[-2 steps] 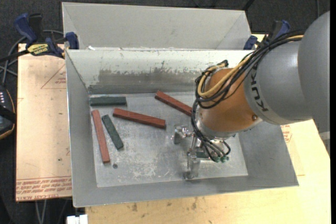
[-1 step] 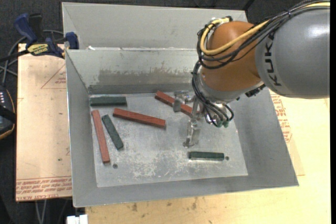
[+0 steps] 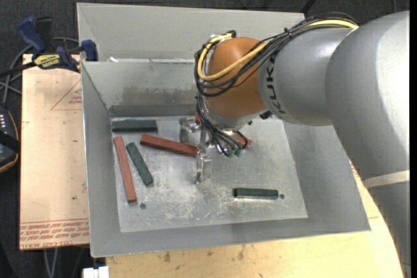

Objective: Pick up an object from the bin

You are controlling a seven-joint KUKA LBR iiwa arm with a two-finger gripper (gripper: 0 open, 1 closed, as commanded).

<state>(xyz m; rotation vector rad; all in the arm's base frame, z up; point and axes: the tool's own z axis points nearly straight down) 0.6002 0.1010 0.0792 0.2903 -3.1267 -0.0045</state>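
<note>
**Bin seen from above, arm entering from your right.** The orange cover (image 3: 234, 84) on the wrist, wound with yellow and black cables, hangs over the middle of the bin (image 3: 101, 159). Below it the gripper (image 3: 199, 176) points down at the floor. You cannot tell whether its tip touches the metal or stops just short of it. You also cannot tell from this angle whether the gripper is released or clenched.

**Nearest thing:** the middle red bar (image 3: 168, 145). It lies flat and slanted in the centre of the floor, and its right end runs up to the gripper's side, a little above the tip.

**Other things, all flat on the floor:**
- The top green bar (image 3: 134, 125) lies along the back wall, left of the gripper.
- The left red bar (image 3: 126, 169) runs lengthwise near the left wall.
- The left green bar (image 3: 139, 165) lies just beside the left red bar, on its right, tilted the same way.
- The right green bar (image 3: 256, 193) lies alone toward the front right, well apart from the rest and near the gripper's tip.
</note>
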